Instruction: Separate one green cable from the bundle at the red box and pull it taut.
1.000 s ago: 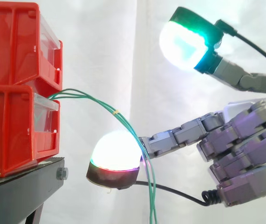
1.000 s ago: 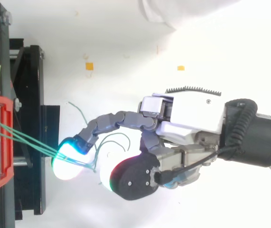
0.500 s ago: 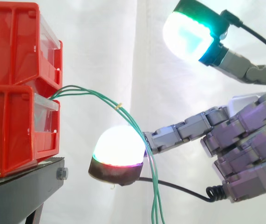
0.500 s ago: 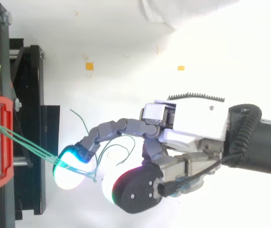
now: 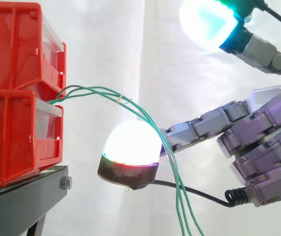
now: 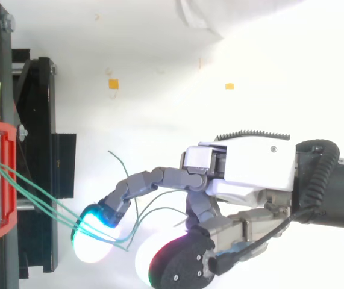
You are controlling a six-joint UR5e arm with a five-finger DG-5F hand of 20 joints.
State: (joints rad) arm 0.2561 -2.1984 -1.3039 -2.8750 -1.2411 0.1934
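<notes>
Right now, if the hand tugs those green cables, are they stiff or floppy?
Probably floppy: the green cables arc out of the red box and hang limp past the hand. Likely light and thin, apt to slide off the rounded fingertip. The small tie may drag them along together.

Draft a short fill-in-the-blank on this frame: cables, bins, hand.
The green cables come out between two stacked ___ bins.
The bins sit on a ___ stand.
Past the outstretched finger of the hand, the cables hang ___.
Missing words: red; black; down.
</notes>
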